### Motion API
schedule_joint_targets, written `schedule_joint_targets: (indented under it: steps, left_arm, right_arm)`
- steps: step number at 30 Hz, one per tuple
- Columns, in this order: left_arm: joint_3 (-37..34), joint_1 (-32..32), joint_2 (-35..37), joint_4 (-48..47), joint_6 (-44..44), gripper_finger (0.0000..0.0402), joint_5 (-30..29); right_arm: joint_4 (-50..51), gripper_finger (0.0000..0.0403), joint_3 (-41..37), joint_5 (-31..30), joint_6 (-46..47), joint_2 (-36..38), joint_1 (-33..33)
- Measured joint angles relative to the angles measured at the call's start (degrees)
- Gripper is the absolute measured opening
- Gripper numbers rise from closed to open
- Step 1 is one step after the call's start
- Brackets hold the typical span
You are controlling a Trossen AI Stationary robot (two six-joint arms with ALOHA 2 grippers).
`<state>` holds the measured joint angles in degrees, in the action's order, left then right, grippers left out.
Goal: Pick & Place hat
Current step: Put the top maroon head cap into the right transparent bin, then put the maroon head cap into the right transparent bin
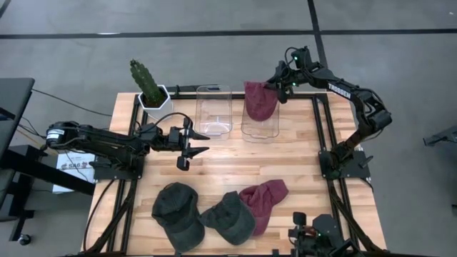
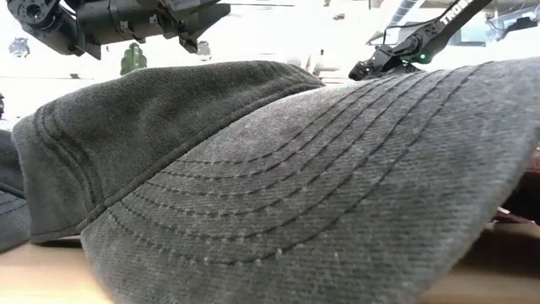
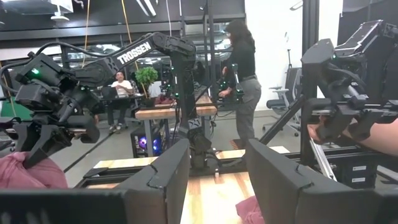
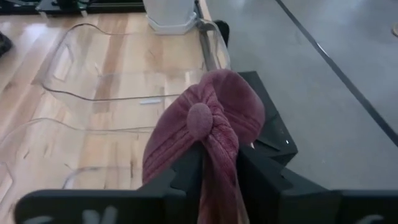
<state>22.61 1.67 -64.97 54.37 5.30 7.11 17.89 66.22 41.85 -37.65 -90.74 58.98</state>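
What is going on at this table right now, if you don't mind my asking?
The right pincer is opening to let go of a maroon hat over the right-hand clear bin at the back of the table. The left pincer is open and empty, in front of the other clear bin. Three more hats lie at the front: two dark grey hats and another maroon one. A potted cactus stands at the back left corner.
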Motion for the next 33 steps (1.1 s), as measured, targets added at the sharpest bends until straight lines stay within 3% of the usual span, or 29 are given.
schedule_joint_targets:
  steps: [6,18,23,27,33]
  left_arm:
    - [0.0,0.0,0.0,0.0,0.0,0.0156,0.0]
    - [0.0,0.0,0.0,-0.1,0.0,0.0156,0.0]
    - [0.0,0.0,0.0,-0.4,-0.2,0.0156,0.0]
    - [0.0,0.0,0.0,-0.6,-1.3,0.0156,0.3]
    - [0.0,-1.6,0.0,-0.9,-1.5,0.0156,0.7]
  right_arm:
    - [0.6,0.0144,0.0,-3.6,1.2,0.7,0.0]
    - [8.0,0.0229,0.0,-4.4,1.3,7.7,0.0]
    - [10.3,0.0237,0.0,-3.7,3.9,11.1,0.0]
    - [11.6,0.0232,0.0,1.9,9.4,13.8,-1.3]
    - [20.8,0.022,0.0,4.3,9.4,16.7,-10.8]
